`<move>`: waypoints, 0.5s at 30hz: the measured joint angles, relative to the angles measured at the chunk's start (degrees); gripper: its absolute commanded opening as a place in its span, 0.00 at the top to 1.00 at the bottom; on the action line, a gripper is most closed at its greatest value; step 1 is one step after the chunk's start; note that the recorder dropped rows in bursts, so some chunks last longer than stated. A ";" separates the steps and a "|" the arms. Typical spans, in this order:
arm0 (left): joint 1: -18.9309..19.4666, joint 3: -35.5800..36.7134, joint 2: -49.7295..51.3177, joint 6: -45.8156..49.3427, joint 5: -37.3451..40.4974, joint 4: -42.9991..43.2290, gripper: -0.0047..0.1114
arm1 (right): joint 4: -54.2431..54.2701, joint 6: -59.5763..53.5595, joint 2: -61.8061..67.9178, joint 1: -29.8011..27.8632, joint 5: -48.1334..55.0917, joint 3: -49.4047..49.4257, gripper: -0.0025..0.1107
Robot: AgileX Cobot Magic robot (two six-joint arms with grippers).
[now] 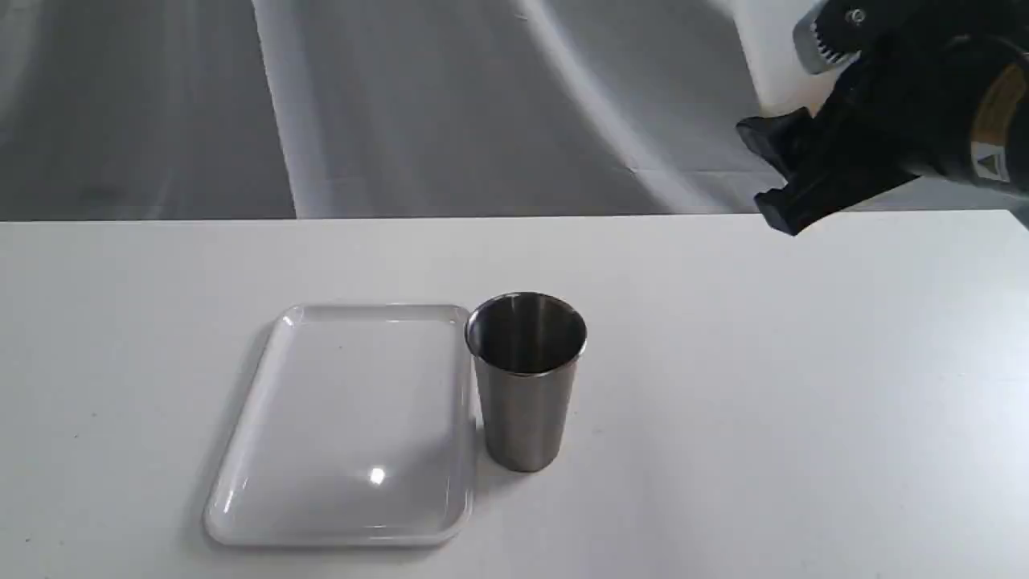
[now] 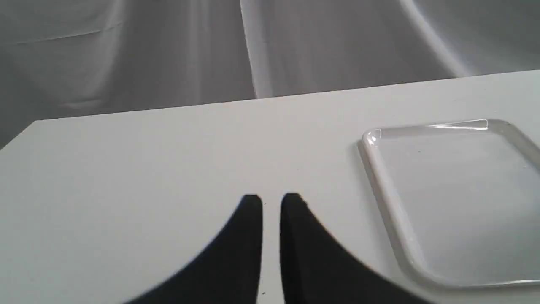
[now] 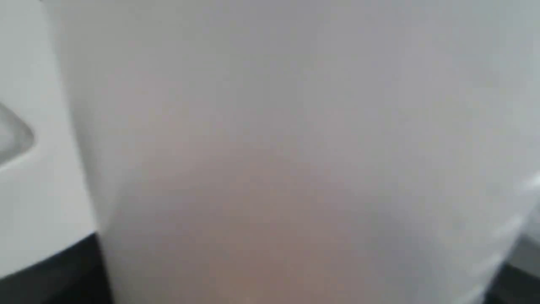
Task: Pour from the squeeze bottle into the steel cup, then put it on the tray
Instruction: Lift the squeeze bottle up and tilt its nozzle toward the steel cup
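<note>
A shallow rectangular tray of glossy white-clear plastic [image 1: 346, 386], round-cornered with a low raised rim, is lying flat on the matte white bench [image 1: 804, 418] and catching one bright glint. Just beside its right edge a brushed stainless steel cup [image 1: 526, 402] is standing upright. It is tapered, wider at the rim and handleless, with its inside showing dark. Whether it is touching the tray's rim cannot be told.

The translucent whitish plastic squeeze bottle [image 3: 270, 126] is showing partly in the exterior view and also in the right wrist view. It is filling nearly all of that view as a smooth, blurred wall, with a faint amber tint warming one part. The right jaws are appearing as dark slivers on either side of it, and they are gripping it. The black right arm [image 1: 908, 112] is hanging over the bench's far right, well apart from the cup.

The left jaws, two smooth black curved fingers [image 2: 249, 236], are sitting narrow with a thin slit between them. They are holding nothing and hovering over the bench beside the tray.
</note>
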 measured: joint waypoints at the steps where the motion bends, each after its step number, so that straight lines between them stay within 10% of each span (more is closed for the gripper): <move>1: 0.00 0.00 0.00 0.00 0.00 0.00 0.89 | -2.98 2.16 0.71 0.35 1.26 -0.18 0.84; 15: 0.00 0.00 0.00 0.00 0.00 0.00 0.89 | -15.94 7.00 10.98 3.88 9.42 -1.79 0.84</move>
